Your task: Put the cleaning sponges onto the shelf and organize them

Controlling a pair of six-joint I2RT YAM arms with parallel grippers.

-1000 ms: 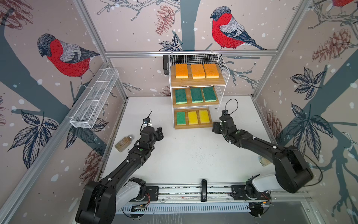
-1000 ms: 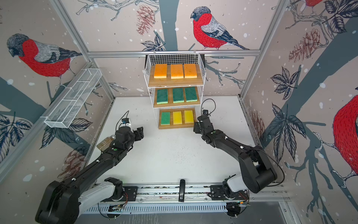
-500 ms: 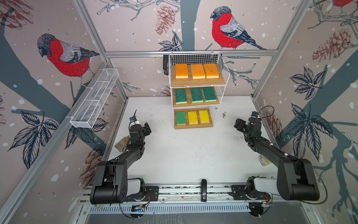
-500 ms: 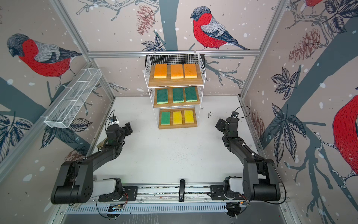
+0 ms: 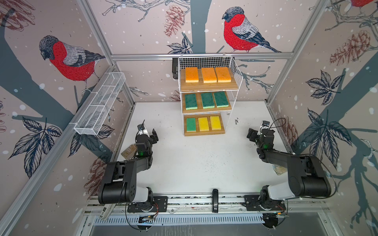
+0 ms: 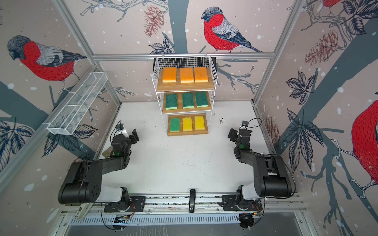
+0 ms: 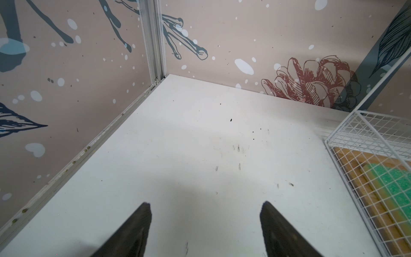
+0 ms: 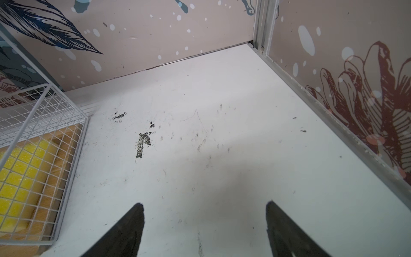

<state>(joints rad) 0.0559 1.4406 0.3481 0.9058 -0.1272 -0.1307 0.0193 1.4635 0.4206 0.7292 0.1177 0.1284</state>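
Observation:
The shelf (image 5: pixel 208 87) (image 6: pixel 184 87) stands at the back of the table in both top views. Three orange sponges (image 5: pixel 208 75) lie on its top board and three green ones (image 5: pixel 207 100) on the middle board. The bottom board carries one green sponge (image 5: pixel 191 124) and two yellow ones (image 5: pixel 209 123). My left gripper (image 5: pixel 150 133) (image 7: pixel 204 203) hovers open and empty near the left wall. My right gripper (image 5: pixel 252 133) (image 8: pixel 204 203) is open and empty near the right wall. Through the wire, the left wrist view shows a green sponge (image 7: pixel 391 180) and the right wrist view a yellow one (image 8: pixel 20 164).
A long white mesh tray (image 5: pixel 100 104) hangs on the left wall. A small brownish glass jar (image 5: pixel 128 151) lies at the table's left edge behind my left arm. A small pale object (image 5: pixel 278 169) sits by the right wall under my right arm.
Both arms have drawn back from the area in front of the shelf, the left toward the left wall and the right toward the right wall. The sponges have not moved.

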